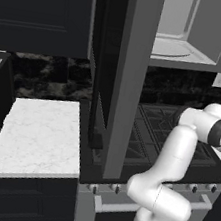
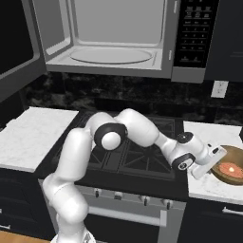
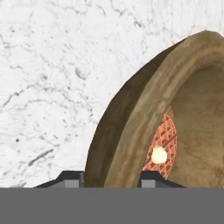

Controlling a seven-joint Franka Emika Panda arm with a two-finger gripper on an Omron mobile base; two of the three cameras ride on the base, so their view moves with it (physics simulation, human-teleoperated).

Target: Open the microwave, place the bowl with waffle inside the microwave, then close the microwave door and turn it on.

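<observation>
The bowl (image 2: 231, 169), holding a waffle (image 3: 162, 142), sits on the marble counter (image 2: 209, 186) right of the stove (image 2: 128, 156), below the open microwave (image 2: 118, 38); gripper (image 3: 107, 177) straddles its near rim, fingers narrowed either side, contact unconfirmed.

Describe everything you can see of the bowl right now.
The bowl is small, round and tan-brown, wood-like, with a thick rim. It sits upright on the white marbled counter right of the stove, holding a reddish waffle with a pale dab on top. The gripper straddles its near rim, one fingertip outside, one inside.
</observation>
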